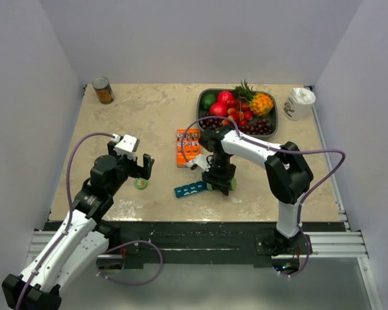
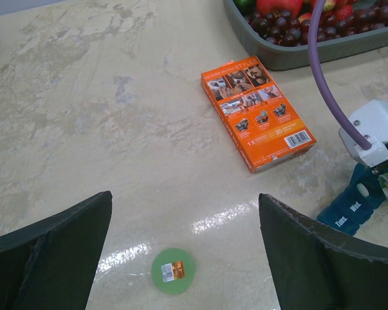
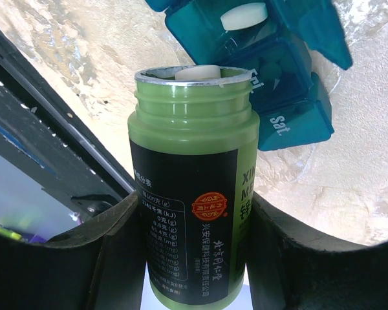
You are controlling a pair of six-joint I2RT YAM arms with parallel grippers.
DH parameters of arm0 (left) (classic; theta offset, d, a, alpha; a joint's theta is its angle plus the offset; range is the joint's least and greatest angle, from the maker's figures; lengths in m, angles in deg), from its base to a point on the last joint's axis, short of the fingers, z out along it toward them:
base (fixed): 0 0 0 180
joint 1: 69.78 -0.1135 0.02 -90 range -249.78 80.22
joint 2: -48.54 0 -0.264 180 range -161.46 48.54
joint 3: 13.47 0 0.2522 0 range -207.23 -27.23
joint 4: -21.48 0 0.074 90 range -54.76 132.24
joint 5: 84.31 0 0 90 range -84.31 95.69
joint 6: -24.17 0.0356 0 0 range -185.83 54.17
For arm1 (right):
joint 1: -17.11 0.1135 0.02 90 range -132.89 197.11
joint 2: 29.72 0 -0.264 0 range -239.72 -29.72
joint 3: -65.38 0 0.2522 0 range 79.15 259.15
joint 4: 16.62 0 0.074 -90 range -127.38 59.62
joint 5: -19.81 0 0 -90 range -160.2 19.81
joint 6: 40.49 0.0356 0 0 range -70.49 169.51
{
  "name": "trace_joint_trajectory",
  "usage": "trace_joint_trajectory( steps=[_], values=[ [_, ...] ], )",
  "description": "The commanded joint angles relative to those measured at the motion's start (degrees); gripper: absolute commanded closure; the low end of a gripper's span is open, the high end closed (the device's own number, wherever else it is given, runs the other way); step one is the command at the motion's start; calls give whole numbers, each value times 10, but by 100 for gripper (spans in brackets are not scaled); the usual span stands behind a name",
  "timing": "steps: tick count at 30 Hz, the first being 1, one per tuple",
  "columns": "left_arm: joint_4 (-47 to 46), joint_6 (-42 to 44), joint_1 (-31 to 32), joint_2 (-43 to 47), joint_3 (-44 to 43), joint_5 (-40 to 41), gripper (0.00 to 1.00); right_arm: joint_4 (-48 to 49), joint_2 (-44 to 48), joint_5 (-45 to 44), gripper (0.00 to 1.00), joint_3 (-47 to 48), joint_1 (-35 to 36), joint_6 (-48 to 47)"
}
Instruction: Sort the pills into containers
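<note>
Spillage was risked: the green bottle [image 3: 194, 187], clamped by the right gripper [image 3: 189, 258], was tipped over the open pill organiser [image 3: 291, 103] near the front of the table [image 1: 142, 116], where several pills [image 3: 197, 73] could be shed at once. The left gripper [image 2: 184, 223] was spread wide, empty.

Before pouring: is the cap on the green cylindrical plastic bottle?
No, the green cylindrical plastic bottle is uncapped, a white pill at its rim.
</note>
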Motion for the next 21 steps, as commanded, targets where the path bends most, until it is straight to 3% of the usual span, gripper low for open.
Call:
trace_joint_trajectory(
  steps=[1,21],
  values=[
    [-24,7,-3,7,-17,-7,1,-18,4,-7,100,26,3,8],
    [-24,8,-3,4,-16,-7,1,-22,3,-2,100,35,2,17]
  ],
)
